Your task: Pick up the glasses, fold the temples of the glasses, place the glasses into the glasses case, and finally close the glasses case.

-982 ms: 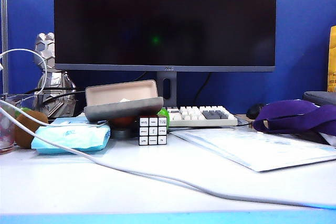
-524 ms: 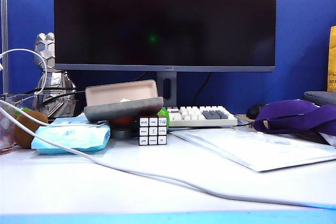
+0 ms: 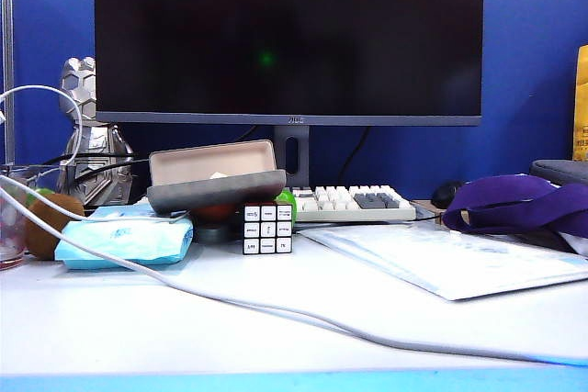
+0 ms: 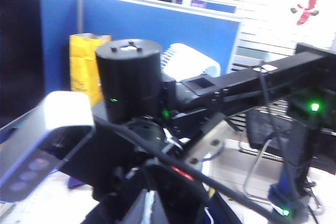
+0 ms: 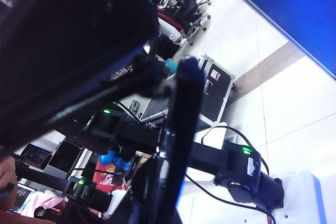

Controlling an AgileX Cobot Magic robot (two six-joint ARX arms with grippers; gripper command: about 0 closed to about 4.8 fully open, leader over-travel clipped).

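The glasses case [image 3: 217, 192] lies open on the desk at the left, grey outside, its beige-lined lid [image 3: 212, 162] tilted back. The glasses and their temples show in no view. Neither gripper appears in the exterior view. In the left wrist view my left gripper [image 4: 149, 211] is shut, its grey fingers pressed together with only a thin pale line between them. It points at the black wrist of the other arm [image 4: 128, 85] close in front. My right gripper [image 5: 164, 198] is a dark blur in the right wrist view. Its jaws and anything in them cannot be made out.
A puzzle cube [image 3: 267, 228] stands just in front of the case, a light-blue tissue pack [image 3: 124, 238] to its left beside a kiwi [image 3: 42, 223]. Behind are a monitor [image 3: 288, 34] and keyboard [image 3: 352, 202]. A white cable [image 3: 276, 311] crosses the desk; a clear sleeve [image 3: 450, 262] and purple cloth [image 3: 514, 204] lie right.
A blue glint at the top of the dark monitor screen slid upward and is gone. Nothing on the desk has moved.
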